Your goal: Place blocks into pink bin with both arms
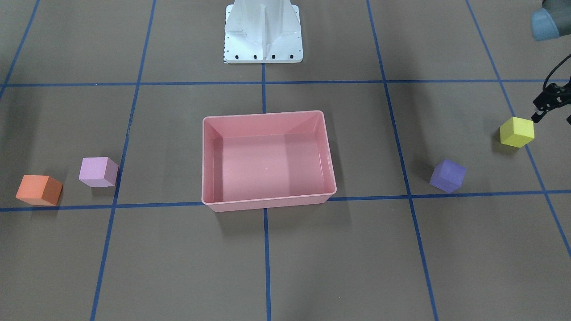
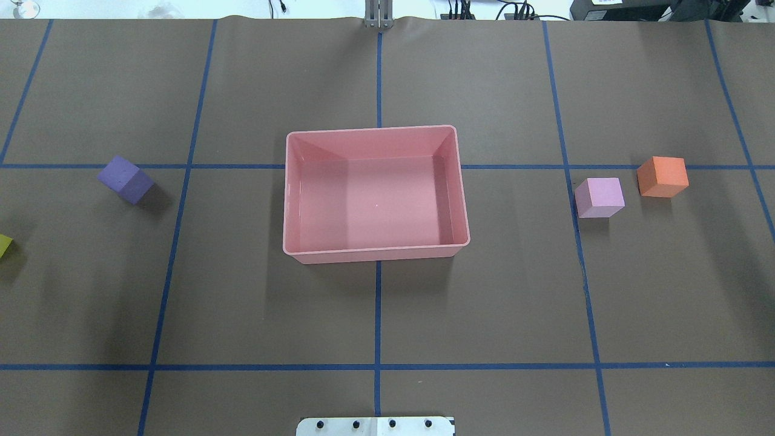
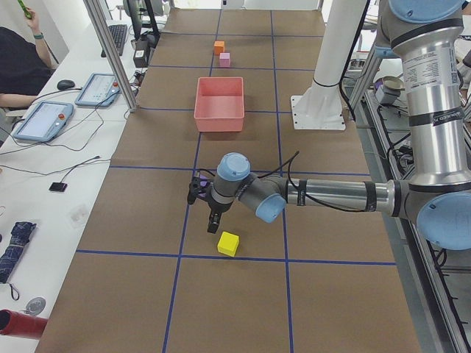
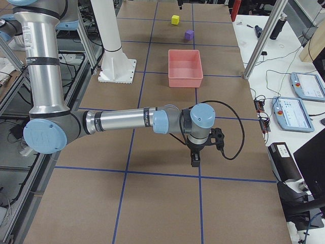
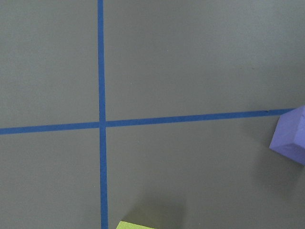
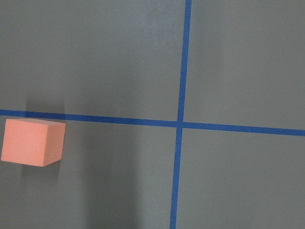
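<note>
The pink bin (image 2: 375, 128) stands empty at the table's centre. The purple block (image 2: 125, 179) and the yellow block (image 1: 516, 131) lie on my left side. The light pink block (image 2: 599, 197) and the orange block (image 2: 663, 176) lie on my right side. My left gripper (image 3: 213, 225) hangs well above the table beside the yellow block, cut off at the front view's edge; I cannot tell if it is open. My right gripper (image 4: 195, 160) hovers high near the table's right end, beyond the orange block (image 6: 32, 141); I cannot tell its state.
The white pedestal base (image 1: 263, 35) stands behind the bin. Blue tape lines grid the brown table. A side desk with tablets (image 3: 44, 118) and a seated person (image 3: 18, 66) runs along the far edge.
</note>
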Motion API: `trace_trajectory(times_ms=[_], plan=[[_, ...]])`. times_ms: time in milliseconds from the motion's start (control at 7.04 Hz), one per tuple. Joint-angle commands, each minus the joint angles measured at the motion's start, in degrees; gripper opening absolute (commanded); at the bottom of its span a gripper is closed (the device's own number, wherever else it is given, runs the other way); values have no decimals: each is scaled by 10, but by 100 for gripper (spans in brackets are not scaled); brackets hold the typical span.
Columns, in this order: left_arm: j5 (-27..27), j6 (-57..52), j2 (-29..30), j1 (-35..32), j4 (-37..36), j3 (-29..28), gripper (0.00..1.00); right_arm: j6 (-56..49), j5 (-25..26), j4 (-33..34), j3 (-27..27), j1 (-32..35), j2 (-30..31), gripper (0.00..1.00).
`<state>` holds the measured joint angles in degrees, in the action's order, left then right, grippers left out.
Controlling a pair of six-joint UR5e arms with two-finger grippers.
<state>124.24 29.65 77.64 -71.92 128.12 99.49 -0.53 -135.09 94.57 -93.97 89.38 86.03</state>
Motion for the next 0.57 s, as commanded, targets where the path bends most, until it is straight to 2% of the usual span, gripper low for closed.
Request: trace_trajectory(times_ms=[0, 142, 426], plan=[[-32, 10, -6, 29, 104, -72, 99, 0, 0, 0, 0, 0, -1, 100], [-32, 10, -7, 36, 132, -92, 99, 0, 0, 0, 0, -1, -1, 100], [-32, 10, -7, 54, 136, -100, 99, 0, 0, 0, 0, -1, -2, 100]])
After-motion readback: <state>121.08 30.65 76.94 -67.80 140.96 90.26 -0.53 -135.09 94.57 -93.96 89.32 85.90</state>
